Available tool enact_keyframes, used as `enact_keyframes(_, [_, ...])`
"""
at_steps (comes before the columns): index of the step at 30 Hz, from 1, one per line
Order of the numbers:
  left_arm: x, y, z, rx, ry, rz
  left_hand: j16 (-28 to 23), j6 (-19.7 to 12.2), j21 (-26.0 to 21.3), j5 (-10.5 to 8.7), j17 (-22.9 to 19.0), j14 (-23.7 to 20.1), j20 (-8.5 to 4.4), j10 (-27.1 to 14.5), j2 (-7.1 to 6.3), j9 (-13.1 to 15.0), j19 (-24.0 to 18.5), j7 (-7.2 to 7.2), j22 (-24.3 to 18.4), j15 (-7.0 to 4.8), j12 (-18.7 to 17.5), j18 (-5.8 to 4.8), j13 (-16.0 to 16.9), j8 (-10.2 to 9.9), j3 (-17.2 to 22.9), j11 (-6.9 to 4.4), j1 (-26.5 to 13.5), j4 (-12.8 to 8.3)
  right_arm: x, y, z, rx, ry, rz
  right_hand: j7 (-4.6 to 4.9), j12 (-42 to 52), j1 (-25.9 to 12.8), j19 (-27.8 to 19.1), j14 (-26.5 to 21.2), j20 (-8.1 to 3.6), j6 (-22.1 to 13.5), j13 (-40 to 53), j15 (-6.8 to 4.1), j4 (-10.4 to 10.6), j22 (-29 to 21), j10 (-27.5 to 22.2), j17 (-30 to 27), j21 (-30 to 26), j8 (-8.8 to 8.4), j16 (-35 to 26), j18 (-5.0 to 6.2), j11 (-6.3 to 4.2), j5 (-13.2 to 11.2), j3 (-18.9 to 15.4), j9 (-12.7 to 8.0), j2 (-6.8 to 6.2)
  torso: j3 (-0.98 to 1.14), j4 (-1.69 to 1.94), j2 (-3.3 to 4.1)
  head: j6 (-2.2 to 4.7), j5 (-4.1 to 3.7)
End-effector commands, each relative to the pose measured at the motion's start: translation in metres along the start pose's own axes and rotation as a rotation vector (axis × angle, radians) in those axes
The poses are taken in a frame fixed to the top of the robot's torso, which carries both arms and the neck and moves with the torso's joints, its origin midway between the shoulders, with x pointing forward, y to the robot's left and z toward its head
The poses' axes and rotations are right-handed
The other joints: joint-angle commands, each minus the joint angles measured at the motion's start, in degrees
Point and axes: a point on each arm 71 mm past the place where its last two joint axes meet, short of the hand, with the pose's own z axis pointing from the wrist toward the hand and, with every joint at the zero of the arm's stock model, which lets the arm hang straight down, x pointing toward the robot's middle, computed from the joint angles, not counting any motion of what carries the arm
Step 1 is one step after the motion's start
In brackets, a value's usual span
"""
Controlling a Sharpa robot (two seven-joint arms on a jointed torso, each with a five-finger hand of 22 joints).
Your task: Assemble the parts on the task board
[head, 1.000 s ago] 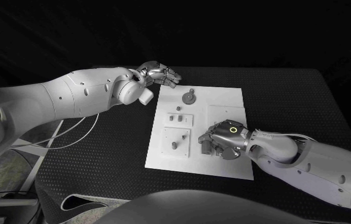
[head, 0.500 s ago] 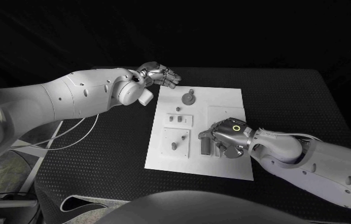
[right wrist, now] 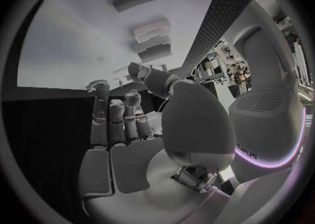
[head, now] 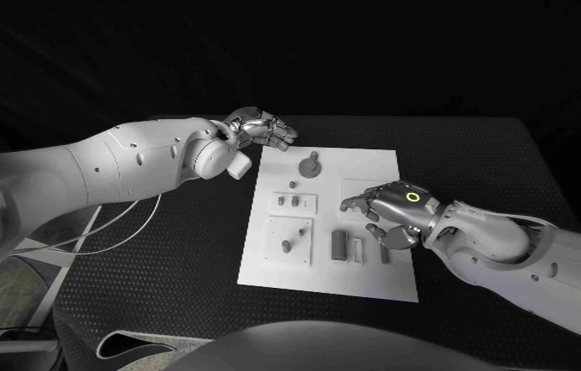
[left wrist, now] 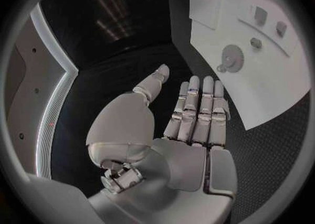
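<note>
Now one white task board (head: 375, 169) lies mid-frame on the black surface (head: 484, 161), carrying about eight small grey parts (head: 340, 245). My right robot hand (head: 389, 207) hovers over its right half, fingers spread, holding nothing. My left robot hand (head: 260, 128) sits off its upper-left corner, fingers extended, empty.

The table (head: 158, 245) wears a black, matt, finely dimpled mat. The task board (head: 375, 169) is a smooth, matt white plate, and the parts (head: 310, 165) on it look like dull grey plastic. Both arms have smooth, lightly glossy white shells; the left hand (head: 260, 126) and right hand (head: 394, 211) show shiny silver metal
</note>
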Motion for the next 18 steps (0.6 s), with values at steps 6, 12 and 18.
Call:
enact_keyframes(6, [0.003, -0.002, 0.0, 0.015, 0.013, 0.001, -0.34, -0.45, 0.2, -0.22, 0.08, -0.29, 0.14, -0.15, -0.45, 0.0, -0.42, -0.04, -0.08, 0.22, -0.11, -0.29, -0.07, 0.34, -0.45, 0.0, 0.2, -0.01, -0.001, -0.031, -0.022, 0.352, 0.087, 0.301, 4.94, 1.69, -10.41, 1.75, 1.96, -0.51, 8.8, -0.23, -0.19, 4.21, 0.81, 1.49, -0.02, 1.04, 5.06, 1.6, 0.32, 3.25, -0.09, -7.05, 1.96, 0.6, -0.08, 0.02, 0.04, 0.81, -0.85])
enact_keyframes(12, [0.001, -0.001, 0.0, 0.01, 0.009, 0.001, -0.37, -0.45, 0.21, -0.22, 0.14, -0.3, 0.17, -0.14, -0.43, 0.01, -0.4, -0.03, -0.08, 0.24, -0.1, -0.3, -0.08, 0.37, -0.54, 0.01, 0.08, 0.07, 0.011, -0.048, -0.044, 0.54, 0.231, 0.351, 2.69, 5.22, -23.05, 8.44, 9.43, -3.21, 13.72, -0.6, -2.15, 13.36, 0.49, 8.08, 1.22, 3.88, 7.59, 1.85, 0.34, 0.91, -0.19, -12.71, 3.06, 0.49, 0.13, 0.0, 0.04, 0.81, -1.0])
enact_keyframes(18, [0.001, -0.001, 0.0, 0.009, 0.008, 0.002, -0.39, -0.44, 0.21, -0.22, 0.19, -0.29, 0.17, -0.12, -0.4, 0.02, -0.38, -0.03, -0.08, 0.25, -0.08, -0.3, -0.08, 0.39, -0.63, 0.0, -0.08, 0.12, 0.021, -0.05, -0.058, 0.663, 0.328, 0.48, -0.27, 7.91, -26.19, 15.15, 19.57, -8.12, 18.13, 2.91, -6.39, 17.65, -1.29, 19.5, 3.81, 4.5, 10.0, 0.74, 0.34, -1.96, 0.08, -13.05, 4.92, 0.31, 0.08, -0.17, 0.06, 0.97, -1.45])
